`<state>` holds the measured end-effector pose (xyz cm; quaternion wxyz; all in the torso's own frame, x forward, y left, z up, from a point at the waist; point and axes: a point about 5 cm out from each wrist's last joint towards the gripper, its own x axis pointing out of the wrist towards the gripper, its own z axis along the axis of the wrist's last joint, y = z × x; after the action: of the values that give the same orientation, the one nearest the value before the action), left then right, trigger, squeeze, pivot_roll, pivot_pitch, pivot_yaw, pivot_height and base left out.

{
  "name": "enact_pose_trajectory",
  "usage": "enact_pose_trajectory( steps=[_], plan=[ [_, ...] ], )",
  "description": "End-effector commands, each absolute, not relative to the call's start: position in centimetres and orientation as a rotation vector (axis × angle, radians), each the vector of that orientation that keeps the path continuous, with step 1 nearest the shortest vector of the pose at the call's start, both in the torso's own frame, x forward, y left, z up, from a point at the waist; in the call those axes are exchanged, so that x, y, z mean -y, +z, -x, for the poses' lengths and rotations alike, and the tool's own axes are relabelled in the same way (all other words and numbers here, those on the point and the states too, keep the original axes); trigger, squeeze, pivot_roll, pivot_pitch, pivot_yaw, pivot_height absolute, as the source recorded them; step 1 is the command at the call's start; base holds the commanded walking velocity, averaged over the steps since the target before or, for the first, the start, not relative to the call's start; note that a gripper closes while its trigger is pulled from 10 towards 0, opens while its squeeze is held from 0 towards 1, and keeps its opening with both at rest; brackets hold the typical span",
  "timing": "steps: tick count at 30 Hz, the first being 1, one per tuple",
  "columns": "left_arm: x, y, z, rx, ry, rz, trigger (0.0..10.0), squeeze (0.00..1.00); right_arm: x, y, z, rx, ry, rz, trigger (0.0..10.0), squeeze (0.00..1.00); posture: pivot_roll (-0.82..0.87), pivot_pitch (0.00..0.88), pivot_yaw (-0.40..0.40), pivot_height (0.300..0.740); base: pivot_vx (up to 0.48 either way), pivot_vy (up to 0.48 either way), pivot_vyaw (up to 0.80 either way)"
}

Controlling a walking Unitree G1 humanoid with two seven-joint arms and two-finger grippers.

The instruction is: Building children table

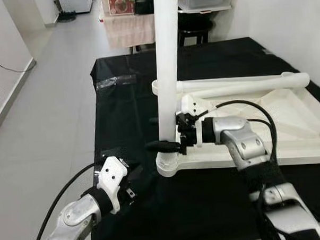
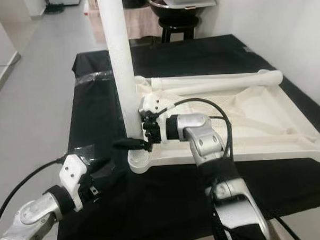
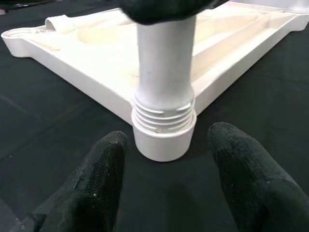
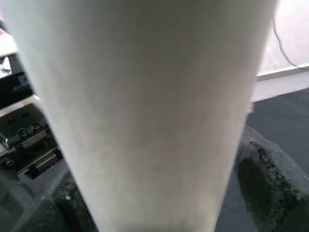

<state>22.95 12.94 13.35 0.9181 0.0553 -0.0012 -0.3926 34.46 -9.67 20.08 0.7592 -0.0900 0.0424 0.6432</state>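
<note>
An upturned white table top point(image 1: 303, 119) lies on a black-covered table point(image 1: 122, 116). One white leg point(image 1: 167, 72) stands upright in its near-left corner socket point(image 3: 163, 137), with screw threads showing above the socket rim. My right gripper point(image 1: 169, 146) is open around this leg just above the socket; the leg point(image 4: 145, 106) sits between its fingers point(image 4: 265, 179). A second white leg point(image 1: 238, 84) lies across the far side of the top. My left gripper point(image 3: 169, 179) is open, low and near the socket, with its fingers point(image 3: 96, 183) apart from it.
Grey floor point(image 1: 42, 104) runs along the table's left side. A strip of clear tape point(image 1: 115, 81) sticks to the black cover at the far left. A dark stool point(image 1: 196, 30) and hanging cloth point(image 1: 127, 28) stand behind the table. A white wall point(image 1: 288, 24) is at right.
</note>
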Motion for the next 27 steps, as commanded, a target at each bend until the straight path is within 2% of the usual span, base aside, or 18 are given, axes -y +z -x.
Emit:
enact_pose_trajectory(
  steps=[1,8,14,15,16,18,19,20,21,22,27],
  plan=[
    [-12.7,12.9,-23.0,-0.022,-0.807,-0.123,10.0,0.0,9.0,19.5,-34.4,-0.104,1.455,0.185,0.0,0.0,0.04,0.058,-0.03,0.74,0.0,0.0,0.0],
    [-12.4,12.8,-22.9,-0.022,-0.813,-0.118,10.0,0.0,9.5,19.0,-34.0,-0.1,1.49,0.145,0.0,0.0,0.02,0.059,-0.035,0.74,0.0,0.0,0.0],
    [-12.3,12.8,-22.9,-0.021,-0.813,-0.116,10.0,0.0,10.2,18.3,-33.7,-0.079,1.418,0.147,0.0,0.0,0.02,0.063,-0.037,0.74,0.0,0.0,0.0],
    [-12.4,12.9,-22.9,-0.019,-0.811,-0.116,10.0,0.0,10.6,17.3,-33.5,-0.078,1.187,0.147,0.0,0.0,0.01,0.079,-0.042,0.74,0.0,0.0,0.0],
    [-12.5,12.9,-22.9,-0.019,-0.81,-0.117,10.0,0.0,10.8,16.9,-33.5,-0.076,1.075,0.143,0.0,0.0,0.01,0.079,-0.042,0.74,0.0,0.0,0.0],
    [-12.5,12.9,-22.9,-0.019,-0.81,-0.117,10.0,0.0,10.8,16.9,-33.5,-0.076,1.075,0.143,0.0,0.0,0.01,0.079,-0.042,0.74,0.0,0.0,0.0],
    [-12.6,13.0,-22.9,-0.018,-0.808,-0.118,10.0,0.0,10.5,15.8,-32.9,-0.064,0.769,0.101,0.0,0.0,0.0,0.085,-0.043,0.74,0.0,0.0,0.0],
    [-12.6,13.0,-22.9,-0.018,-0.808,-0.118,10.0,0.0,10.5,15.8,-32.9,-0.064,0.769,0.101,0.0,0.0,0.0,0.085,-0.043,0.74,0.0,0.0,0.0],
    [-12.8,13.0,-22.9,-0.018,-0.806,-0.119,10.0,0.0,9.7,14.4,-31.2,-0.09,0.665,0.072,0.0,0.0,0.0,0.095,-0.028,0.74,0.0,0.0,0.0],
    [-12.9,13.0,-23.0,-0.019,-0.806,-0.121,10.0,0.0,9.1,14.7,-30.3,-0.047,0.627,0.176,0.0,0.0,-0.01,0.091,-0.02,0.74,0.0,0.0,0.0],
    [-13.1,13.0,-23.3,-0.025,-0.815,-0.125,10.0,0.0,8.4,14.3,-30.9,-0.096,0.662,0.128,0.0,0.0,-0.01,0.086,-0.018,0.74,0.0,0.0,0.0]
  ],
)
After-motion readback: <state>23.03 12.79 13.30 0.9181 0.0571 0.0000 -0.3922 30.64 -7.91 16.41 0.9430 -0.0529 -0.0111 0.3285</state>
